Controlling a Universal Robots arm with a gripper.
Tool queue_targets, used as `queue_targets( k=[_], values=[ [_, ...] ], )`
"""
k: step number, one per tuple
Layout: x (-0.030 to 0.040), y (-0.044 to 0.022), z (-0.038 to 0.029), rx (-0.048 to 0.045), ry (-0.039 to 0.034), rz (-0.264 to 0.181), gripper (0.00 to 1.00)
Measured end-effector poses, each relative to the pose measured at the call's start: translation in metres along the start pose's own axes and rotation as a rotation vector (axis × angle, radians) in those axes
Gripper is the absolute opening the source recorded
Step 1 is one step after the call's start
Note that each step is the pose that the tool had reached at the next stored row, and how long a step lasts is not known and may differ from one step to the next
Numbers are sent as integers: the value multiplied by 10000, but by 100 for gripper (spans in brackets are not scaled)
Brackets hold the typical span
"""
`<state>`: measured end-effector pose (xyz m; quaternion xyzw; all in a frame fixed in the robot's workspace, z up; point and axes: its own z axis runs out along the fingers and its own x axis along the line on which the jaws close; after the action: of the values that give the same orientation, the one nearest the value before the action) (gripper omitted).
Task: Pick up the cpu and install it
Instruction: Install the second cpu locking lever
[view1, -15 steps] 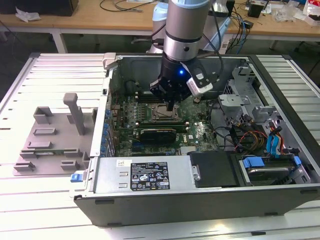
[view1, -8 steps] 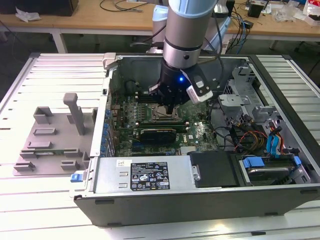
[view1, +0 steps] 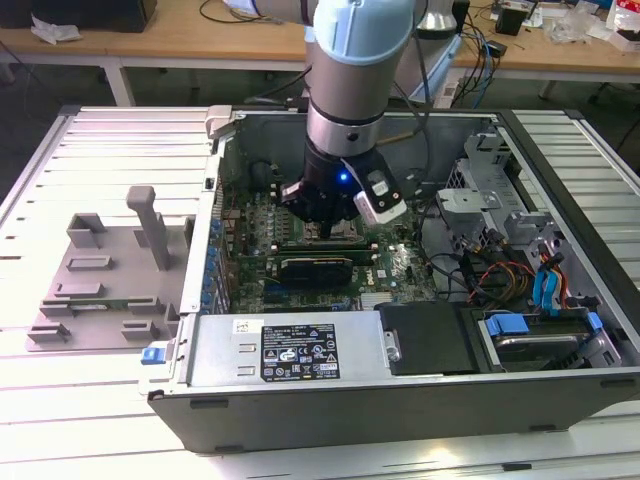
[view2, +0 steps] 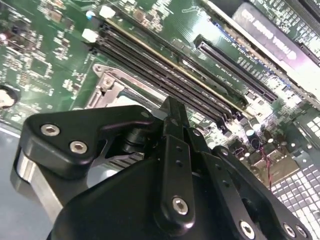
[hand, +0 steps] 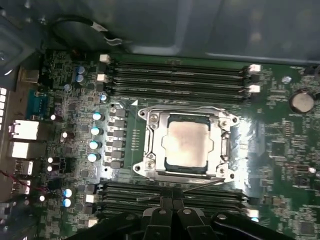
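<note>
In the first wrist view the black gripper (hand: 172, 212) sits just beside the near edge of the metal socket frame (hand: 150, 145), its fingers seeming drawn together over the memory slots (hand: 170, 192) there, with nothing seen between them. The jaws are fully shut. The second wrist view shows 1 finger (view2: 172, 117) pointing down beside a corner of the same frame (view2: 107, 82).

The cpu (hand: 186, 144) lies flat inside the socket, its pale silvery top facing up, framed on all 4 sides by the metal bracket, apart from the gripper. Beyond it run more long memory slots (hand: 175, 80) with white clips, and a round coin battery (hand: 302, 102) sits off to one side on the green motherboard (hand: 280, 165).

In the exterior view the arm (view1: 350, 90) reaches down into the open computer case (view1: 400, 405), the gripper (view1: 325, 225) low over the board. The grey tray (view1: 95, 290) with raised blocks rests outside the case, toward the exterior view's left, on the slatted table (view1: 100, 140).
</note>
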<state>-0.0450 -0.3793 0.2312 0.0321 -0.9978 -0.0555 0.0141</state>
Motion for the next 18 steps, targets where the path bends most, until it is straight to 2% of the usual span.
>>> queue_targets(
  k=[2, 4, 6, 10, 13, 18],
  values=[
    [38, -4, 60, -6, 0, -1, 11],
    [82, -5, 89, -46, -3, -2, 11],
    [162, -2, 122, -107, -6, -5, 11],
    [289, -4, 204, -148, -7, -11, 11],
    [302, 1, 240, -179, -3, -71, 11],
    [303, 51, 293, -182, 19, -231, 11]
  ],
)
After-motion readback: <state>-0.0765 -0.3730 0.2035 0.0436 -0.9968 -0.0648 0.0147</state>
